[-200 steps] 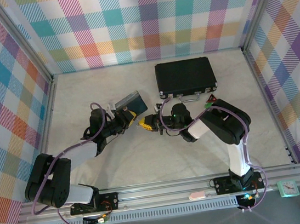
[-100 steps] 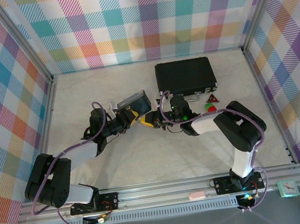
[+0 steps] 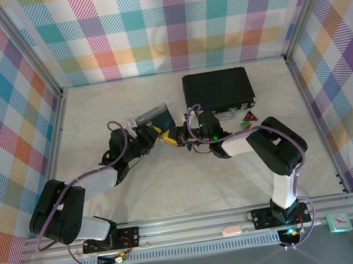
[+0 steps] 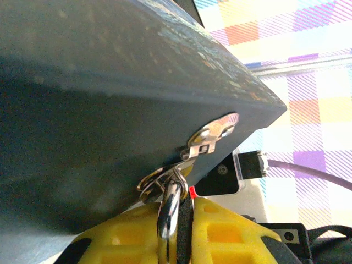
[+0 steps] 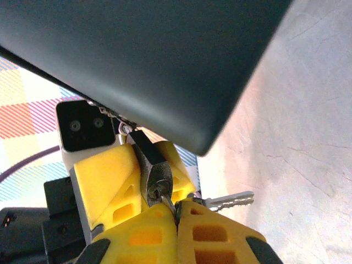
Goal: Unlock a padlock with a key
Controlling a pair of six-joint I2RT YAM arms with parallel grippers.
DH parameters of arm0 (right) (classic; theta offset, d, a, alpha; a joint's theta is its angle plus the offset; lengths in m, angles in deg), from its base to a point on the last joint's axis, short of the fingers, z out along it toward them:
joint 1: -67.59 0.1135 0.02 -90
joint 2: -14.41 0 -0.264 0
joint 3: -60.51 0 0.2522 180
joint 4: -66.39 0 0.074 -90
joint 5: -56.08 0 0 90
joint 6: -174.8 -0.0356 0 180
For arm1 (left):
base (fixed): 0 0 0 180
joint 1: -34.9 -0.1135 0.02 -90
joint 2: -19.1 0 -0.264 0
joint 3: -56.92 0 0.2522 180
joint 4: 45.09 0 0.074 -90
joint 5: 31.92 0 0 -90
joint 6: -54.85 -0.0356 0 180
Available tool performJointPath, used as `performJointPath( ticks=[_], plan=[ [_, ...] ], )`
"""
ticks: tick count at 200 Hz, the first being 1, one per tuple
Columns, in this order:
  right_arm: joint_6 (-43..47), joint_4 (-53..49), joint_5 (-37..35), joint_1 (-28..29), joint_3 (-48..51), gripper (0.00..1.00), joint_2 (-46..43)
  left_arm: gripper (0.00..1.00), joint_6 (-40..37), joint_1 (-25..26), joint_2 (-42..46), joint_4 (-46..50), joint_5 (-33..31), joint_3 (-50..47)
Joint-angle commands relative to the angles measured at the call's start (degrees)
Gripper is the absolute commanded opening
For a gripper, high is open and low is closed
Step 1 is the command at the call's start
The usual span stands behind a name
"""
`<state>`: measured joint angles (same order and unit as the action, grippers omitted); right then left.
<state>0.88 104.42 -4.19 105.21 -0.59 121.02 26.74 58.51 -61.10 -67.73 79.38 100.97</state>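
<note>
The blue tin (image 3: 152, 117) hangs tilted in the air over mid-table, and its dark side (image 4: 110, 99) looms over the left wrist view. The tiny black padlock (image 5: 155, 171) hangs from the tin's silvery hasp (image 4: 213, 135). Its shackle (image 4: 170, 204) runs down between yellow fingers (image 4: 231, 231). My left gripper (image 4: 179, 208) is shut on the padlock, just below the tin (image 3: 157, 136). My right gripper (image 5: 177, 212) meets it from the right (image 3: 176, 138) and is shut on the key (image 5: 168, 201), whose blade sits in the keyhole. A second key (image 5: 231, 200) on the same ring sticks out sideways.
A large black case (image 3: 218, 91) stands behind the right arm. Small red and green blocks (image 3: 248, 118) lie just in front of the case's right end. Plaid walls close in the table on three sides. Bare tabletop (image 3: 189, 182) lies in front of both grippers.
My right gripper has moved only slightly and still meets the left one at the padlock. The tin shifted a little while the left gripper kept its hold.
</note>
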Motion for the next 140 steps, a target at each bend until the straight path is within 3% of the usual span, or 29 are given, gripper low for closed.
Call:
performJointPath(
  ticks=[1, 16, 65, 140],
  plan=[
    [-1.7, 2.4, -10.5, -0.7, -2.7, 0.0, 2.9, 0.0, -0.9, 5.6, 1.3, -4.7, 7.9, -0.5],
    [-1.1, 3.8, -11.3, -0.7, -0.9, 0.03, 2.9, 0.0, -1.4, 5.5, 2.2, -1.6, 3.1, -0.4],
    [1.0, 5.5, -12.0, -0.7, 5.1, 0.33, 0.9, 0.0, -2.8, 5.6, 3.1, 6.0, -11.6, 0.8],
    [5.5, 3.0, -14.0, 2.4, 9.0, 0.36, -4.3, 0.0, 0.2, 6.3, -3.4, 1.9, -12.9, 1.8]
  ],
)
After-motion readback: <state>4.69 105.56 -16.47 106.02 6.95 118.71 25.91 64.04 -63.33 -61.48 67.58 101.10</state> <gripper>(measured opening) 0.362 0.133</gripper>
